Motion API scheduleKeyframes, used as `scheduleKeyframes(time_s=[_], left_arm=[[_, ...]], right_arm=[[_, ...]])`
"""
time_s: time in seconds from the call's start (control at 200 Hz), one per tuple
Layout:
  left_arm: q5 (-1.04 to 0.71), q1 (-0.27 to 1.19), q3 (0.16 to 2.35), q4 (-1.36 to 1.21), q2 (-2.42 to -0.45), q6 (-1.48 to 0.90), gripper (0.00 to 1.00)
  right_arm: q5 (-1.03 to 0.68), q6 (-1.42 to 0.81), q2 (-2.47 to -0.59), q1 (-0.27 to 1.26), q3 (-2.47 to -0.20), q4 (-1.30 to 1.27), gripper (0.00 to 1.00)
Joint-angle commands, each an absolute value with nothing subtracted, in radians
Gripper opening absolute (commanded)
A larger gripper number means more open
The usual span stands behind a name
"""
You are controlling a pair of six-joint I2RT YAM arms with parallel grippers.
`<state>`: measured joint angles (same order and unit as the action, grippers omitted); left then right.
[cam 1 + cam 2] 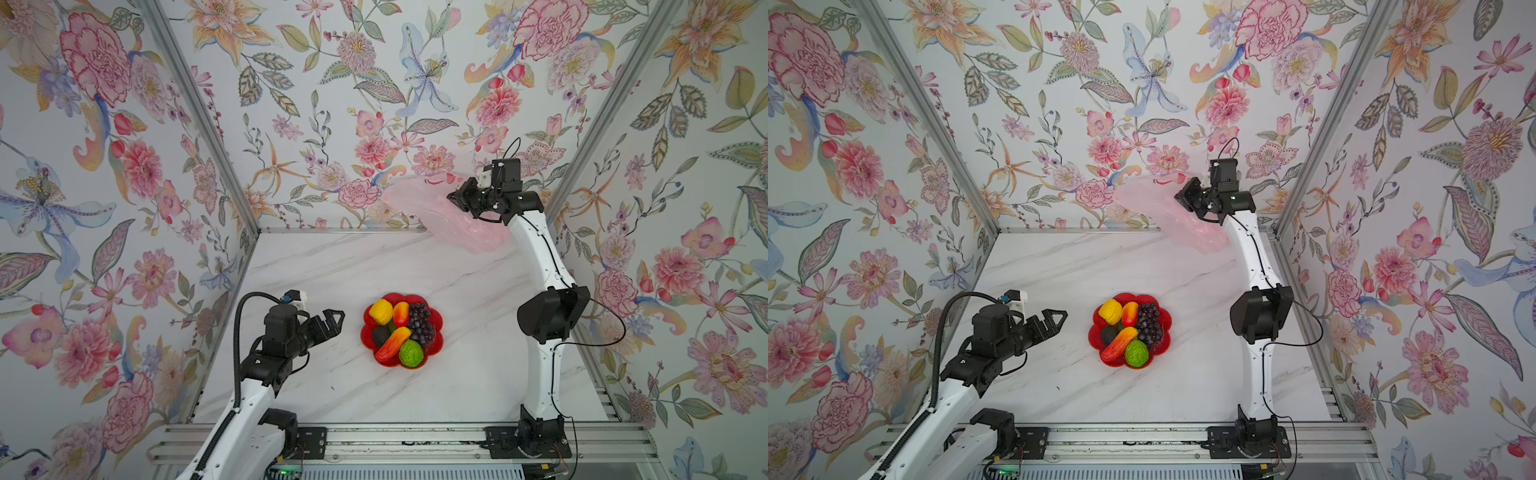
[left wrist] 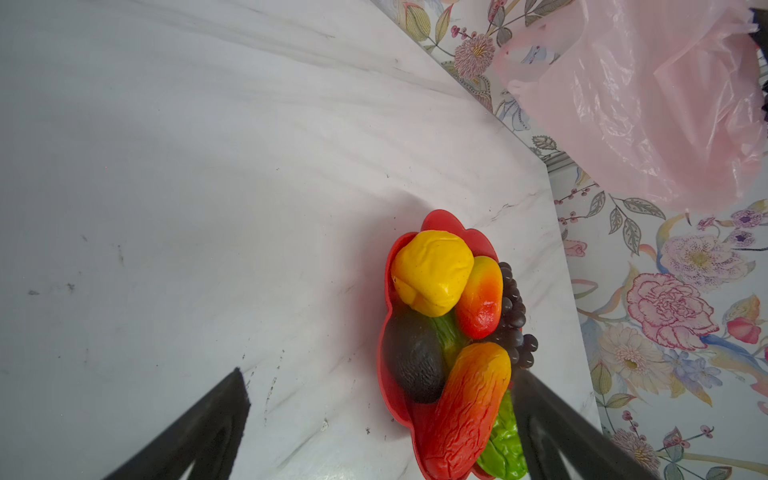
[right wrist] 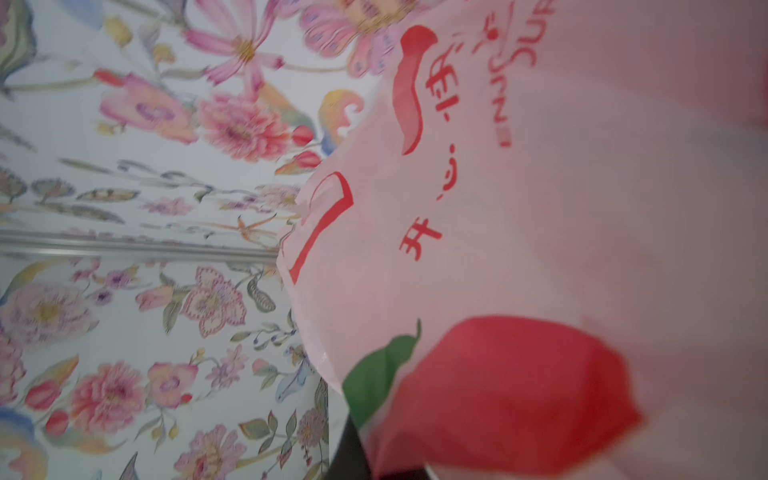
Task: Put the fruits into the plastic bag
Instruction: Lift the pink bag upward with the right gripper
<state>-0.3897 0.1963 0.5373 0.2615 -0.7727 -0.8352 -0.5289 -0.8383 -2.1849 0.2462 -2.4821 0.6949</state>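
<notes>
Where the white marble table meets the floral back wall on the right, the plastic bag hangs lifted, a pale pink crinkled sheet spreading left and down from the right gripper. Whether its lowest fold touches the tabletop I cannot tell. That gripper's jaws are closed on the bag's upper edge. In the right wrist view the film, with red lettering and a red peach print, fills most of the picture, close to the camera.

The left gripper hovers just left of the red flower-shaped plate with its jaws spread wide and nothing between them. In the left wrist view its two black fingers frame the near end of the plate.

The plate sits near the middle of the table, well apart from the bag, and all the fruits lie piled on it:
- the grape bunch on the right
- the long mango slanting across the front
- the yellow lumpy fruit at the back left
- the green bumpy ball at the front right
- the avocado on the left
- the shorter mango between the yellow fruit and the grapes
</notes>
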Motion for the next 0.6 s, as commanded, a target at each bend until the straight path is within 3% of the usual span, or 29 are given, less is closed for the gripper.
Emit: scheduleKeyframes(time_s=[0.0,0.285,0.47,0.596], left_arm=[[-0.417,0.184,0.623,0.239,-0.782,-0.791,0.99],[-0.43,0.134,0.788,0.266,-0.773,-0.723,0.99],[-0.422,0.099,0.88,0.274,-0.789,-0.686,0.99],[-0.513,0.045,0.879,0.164,-0.827,-0.774,0.99]], right_arm=[[-0.659,-0.723,-2.105,0.277,-2.489,0.673,0.0],[-0.755,-0.682,-1.953,0.282,-2.358,0.57,0.0],[-0.919,-0.853,-1.863,0.261,-2.222,0.298,0.0],[-0.99,-0.942,-1.849,0.261,-2.251,0.223,0.0]])
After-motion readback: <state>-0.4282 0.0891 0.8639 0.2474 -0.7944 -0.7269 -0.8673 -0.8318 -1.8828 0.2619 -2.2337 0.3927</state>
